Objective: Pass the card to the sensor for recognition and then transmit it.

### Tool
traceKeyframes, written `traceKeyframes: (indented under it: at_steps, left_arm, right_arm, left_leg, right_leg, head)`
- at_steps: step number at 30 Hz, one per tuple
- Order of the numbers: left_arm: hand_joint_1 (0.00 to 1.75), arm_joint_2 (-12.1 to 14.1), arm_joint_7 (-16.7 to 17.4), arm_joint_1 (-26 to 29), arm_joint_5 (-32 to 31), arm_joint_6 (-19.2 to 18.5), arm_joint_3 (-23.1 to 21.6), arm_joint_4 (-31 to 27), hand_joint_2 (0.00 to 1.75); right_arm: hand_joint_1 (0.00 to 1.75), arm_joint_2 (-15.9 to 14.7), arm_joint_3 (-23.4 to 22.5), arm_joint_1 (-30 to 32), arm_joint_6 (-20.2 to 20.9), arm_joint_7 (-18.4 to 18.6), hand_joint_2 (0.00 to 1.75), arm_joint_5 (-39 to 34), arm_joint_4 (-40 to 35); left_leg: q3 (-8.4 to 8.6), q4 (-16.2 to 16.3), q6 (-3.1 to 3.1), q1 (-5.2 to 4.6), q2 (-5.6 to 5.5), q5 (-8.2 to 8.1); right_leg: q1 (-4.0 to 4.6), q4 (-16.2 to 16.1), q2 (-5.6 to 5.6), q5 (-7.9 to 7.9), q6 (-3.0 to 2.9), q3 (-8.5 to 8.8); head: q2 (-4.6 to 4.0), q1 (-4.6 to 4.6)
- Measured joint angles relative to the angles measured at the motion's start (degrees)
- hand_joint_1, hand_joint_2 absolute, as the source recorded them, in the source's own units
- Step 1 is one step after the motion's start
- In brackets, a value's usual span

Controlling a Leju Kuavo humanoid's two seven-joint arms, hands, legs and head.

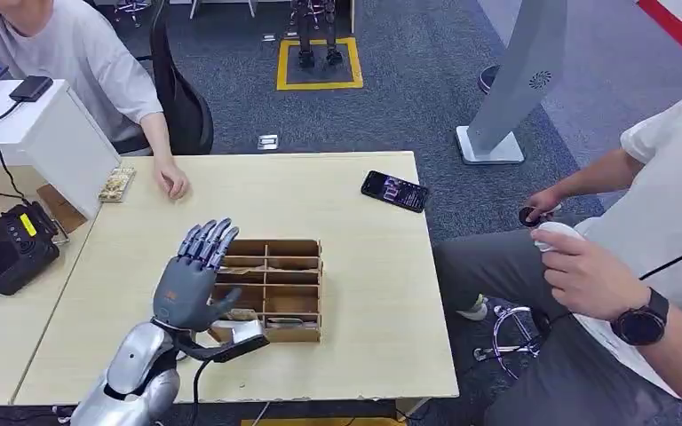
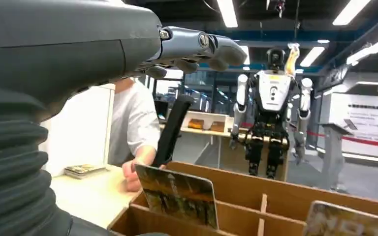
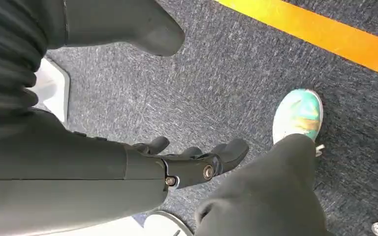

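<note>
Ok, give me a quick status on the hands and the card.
Left robot hand open, hovering by the cardboard box. Right robot hand empty, hanging over the carpet. Card standing in its slot, not picked. Nothing blocking the box.

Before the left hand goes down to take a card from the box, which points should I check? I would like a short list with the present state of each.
1. Left hand holds nothing, fingers apart: ok.
2. Left hand is above the cardboard box, at its left part: ok.
3. A card stands upright in a compartment, ready to pinch: ok.
4. Person's hand rests on the table, apart from the box: ok.
5. Right hand hangs over the floor, holding nothing: ok.
6. Position of the sensor: cannot tell.
</note>
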Motion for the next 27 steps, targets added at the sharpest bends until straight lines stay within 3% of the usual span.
traceKeyframes:
  at_steps: [15, 27]
  left_arm:
    - [0.0, 1.7, -1.8, -1.1, 2.8, -5.4, -1.4, 0.0, 1.75]
    - [0.0, 2.9, -1.8, -1.9, 3.2, -6.5, -2.1, 0.0, 1.75]
  right_arm:
    - [0.0, 0.0, 0.0, -0.2, 0.1, 0.0, 1.75, 0.2, 0.0]
    - [0.0, 0.0, 0.0, -0.3, 0.2, -0.1, 1.75, 0.2, 0.0]
  left_leg:
    - [0.0, 0.0, 0.0, 0.0, 0.0, 0.0]
    - [0.0, 0.0, 0.0, 0.0, 0.0, 0.0]
  right_leg:
    - [0.0, 0.0, 0.0, 0.0, 0.0, 0.0]
    - [0.0, 0.0, 0.0, 0.0, 0.0, 0.0]
  head:
    - [0.0, 0.0]
    - [0.0, 0.0]
